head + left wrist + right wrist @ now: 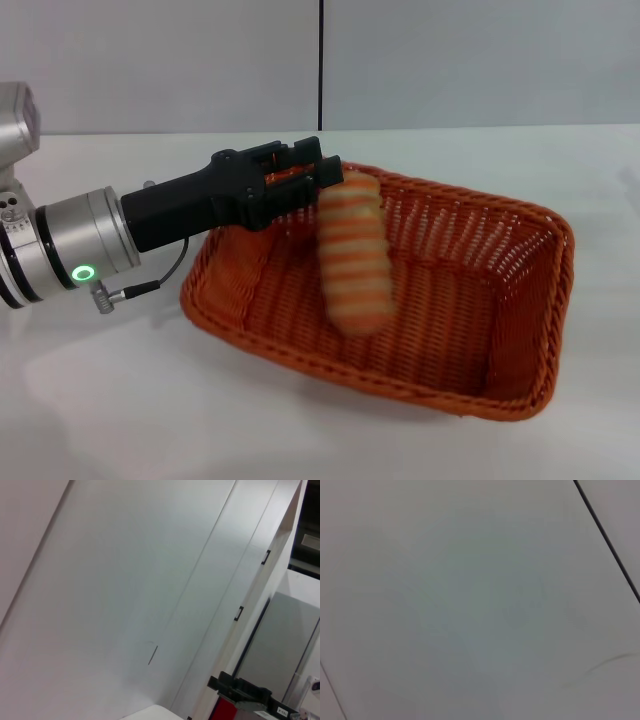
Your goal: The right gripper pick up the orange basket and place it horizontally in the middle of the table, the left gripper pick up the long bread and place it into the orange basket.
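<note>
One bread roll at the basket, one arm reaching in from the left.

The left gripper point(335, 180) sits over the far-left rim of the single orange basket point(500, 300) on the white table point(120, 400); its fingers are opening. The one long bread point(353, 255) — cream, orange-brown crosswise stripes, ridged — stands steeply tilted inside the basket, its upper end at the gripper.

Pale grey wall panels point(450, 60) behind

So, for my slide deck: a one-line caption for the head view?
Left hand releases the long bread in the orange basket on the white table.
</note>
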